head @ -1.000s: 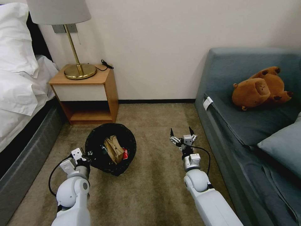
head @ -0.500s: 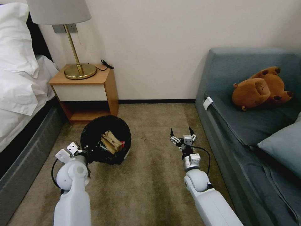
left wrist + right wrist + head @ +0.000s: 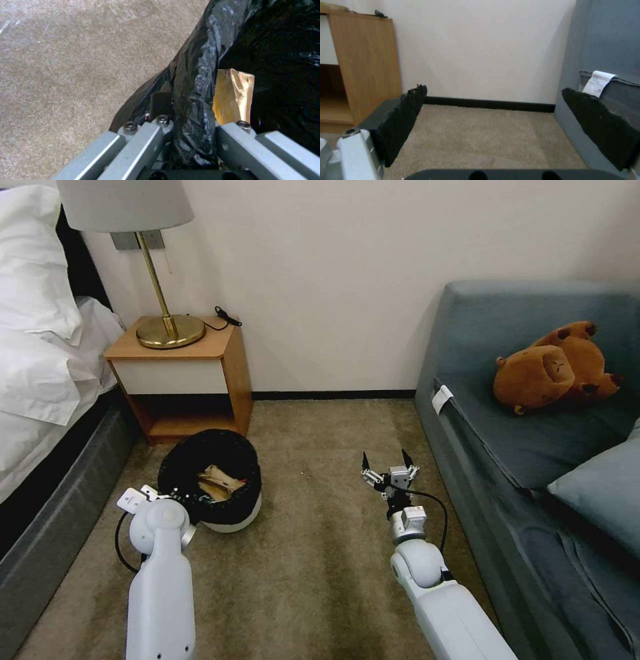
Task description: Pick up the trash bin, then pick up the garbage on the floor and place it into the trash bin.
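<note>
**Bin in our left grip, litter already inside**

We are holding the trash bin [image 3: 212, 493] by its near rim with our left gripper [image 3: 186, 140]: in the left wrist view one finger is sitting outside the black bag and the other inside, with the crinkled rim pinched between them. The bin is standing close in front of our left arm, on or just above the carpet [image 3: 320, 580] near the nightstand [image 3: 193, 380], mouth upward and roughly upright. Inside it we are seeing a tan paper scrap [image 3: 217, 480] lying across the bag, with a bit of red beside it. Our right gripper [image 3: 389, 468] is hovering well apart to the right, jaws spread wide and holding nothing, pointing toward the wall. We judge the left arm is the only one placed to move the bin.
</note>
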Controlling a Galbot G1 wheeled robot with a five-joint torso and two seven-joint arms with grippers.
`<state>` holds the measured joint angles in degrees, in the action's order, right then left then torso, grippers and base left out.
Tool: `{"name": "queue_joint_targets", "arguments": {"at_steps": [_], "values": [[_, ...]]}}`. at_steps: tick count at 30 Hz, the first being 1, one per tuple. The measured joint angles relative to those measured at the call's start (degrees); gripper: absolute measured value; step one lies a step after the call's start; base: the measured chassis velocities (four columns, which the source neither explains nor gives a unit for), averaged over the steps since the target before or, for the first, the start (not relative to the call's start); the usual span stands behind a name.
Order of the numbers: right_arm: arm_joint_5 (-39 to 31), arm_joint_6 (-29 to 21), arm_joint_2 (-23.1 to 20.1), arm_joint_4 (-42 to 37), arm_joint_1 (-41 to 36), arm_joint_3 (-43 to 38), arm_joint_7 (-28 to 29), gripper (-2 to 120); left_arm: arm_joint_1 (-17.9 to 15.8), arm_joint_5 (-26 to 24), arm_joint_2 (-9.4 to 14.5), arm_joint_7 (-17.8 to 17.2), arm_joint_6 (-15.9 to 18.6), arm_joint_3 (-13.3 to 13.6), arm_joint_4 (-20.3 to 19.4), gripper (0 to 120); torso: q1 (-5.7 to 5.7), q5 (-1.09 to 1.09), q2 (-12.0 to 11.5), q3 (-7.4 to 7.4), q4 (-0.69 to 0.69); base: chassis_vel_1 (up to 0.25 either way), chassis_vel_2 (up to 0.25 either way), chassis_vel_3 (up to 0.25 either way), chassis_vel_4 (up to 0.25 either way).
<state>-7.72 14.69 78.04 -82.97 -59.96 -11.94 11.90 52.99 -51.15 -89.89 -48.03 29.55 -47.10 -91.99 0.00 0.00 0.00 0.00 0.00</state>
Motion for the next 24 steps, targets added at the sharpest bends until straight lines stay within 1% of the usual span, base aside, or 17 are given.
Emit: {"name": "queue_joint_targets", "arguments": {"at_steps": [2,4,8,11,12,13,15,16,19,20,22,23,24], "values": [[0.0,0.0,0.0,0.0,0.0,0.0,0.0,100,-1.2,0.0,0.2,-0.3,-0.7,-0.1,1.4,1,0.00,0.00,0.0,0.00,0.00,0.000,0.000,0.000,0.000],[0.0,0.0,0.0,0.0,0.0,0.0,0.0,100,-1.6,0.0,0.2,-0.3,-0.8,-0.1,1.9,1,0.00,0.00,0.0,0.00,0.00,0.000,0.000,0.000,0.000],[0.0,0.0,0.0,0.0,0.0,0.0,0.0,100,-1.8,0.1,0.1,0.2,-0.9,0.0,2.6,1,0.00,0.00,0.0,0.00,0.00,0.000,0.000,0.000,0.000],[0.0,0.0,0.0,0.0,0.0,0.0,0.0,100,-1.7,0.2,-0.1,0.6,-0.3,0.2,2.7,1,0.00,0.01,0.0,0.00,0.00,0.000,0.000,0.000,0.000],[0.0,0.0,0.0,0.0,0.0,0.0,0.0,100,-1.7,0.1,-0.1,0.6,-0.1,0.2,2.7,5,0.00,0.01,0.0,0.00,-0.01,0.000,0.000,0.000,0.000],[0.0,0.0,0.0,0.0,0.0,0.0,0.0,100,-1.7,0.1,-0.1,0.6,-0.1,0.2,2.7,5,0.00,0.01,0.0,0.00,-0.01,0.000,0.000,0.000,0.000],[0.0,0.0,0.0,0.0,0.0,0.0,0.0,100,-1.7,0.2,-0.2,0.9,0.0,0.2,2.8,16,0.00,0.02,0.0,0.00,-0.01,0.000,0.000,0.000,0.000],[0.0,0.0,0.0,0.0,0.0,0.0,0.0,100,-1.7,0.2,-0.2,0.9,0.0,0.2,2.8,16,0.00,0.02,0.0,0.00,-0.01,0.000,0.000,0.000,0.000],[0.0,0.0,0.0,0.0,0.0,0.0,0.0,100,-1.6,0.4,-0.1,1.3,0.1,0.2,2.8,32,0.00,0.01,0.0,0.00,0.00,0.000,0.000,0.000,0.000],[0.0,0.0,0.0,0.0,0.0,0.0,0.0,100,-1.6,0.4,-0.1,1.3,0.1,0.2,2.8,32,0.00,0.01,0.0,0.00,0.00,0.000,0.000,0.000,0.000],[0.0,0.0,0.0,0.0,0.0,0.0,0.0,100,-1.4,0.6,0.0,1.7,0.1,0.2,2.7,41,0.00,0.01,0.0,0.00,0.00,0.000,0.000,0.000,0.000],[0.0,0.0,0.0,0.0,0.0,0.0,0.0,100,-1.4,0.6,0.0,1.7,0.1,0.2,2.7,41,0.00,0.01,0.0,0.00,0.00,0.000,0.000,0.000,0.000],[0.0,0.0,0.0,0.0,0.0,0.0,0.0,100,-1.2,0.7,0.0,1.9,0.1,0.2,2.7,47,0.00,0.01,0.0,0.00,0.00,0.000,0.000,0.000,0.000]]}}
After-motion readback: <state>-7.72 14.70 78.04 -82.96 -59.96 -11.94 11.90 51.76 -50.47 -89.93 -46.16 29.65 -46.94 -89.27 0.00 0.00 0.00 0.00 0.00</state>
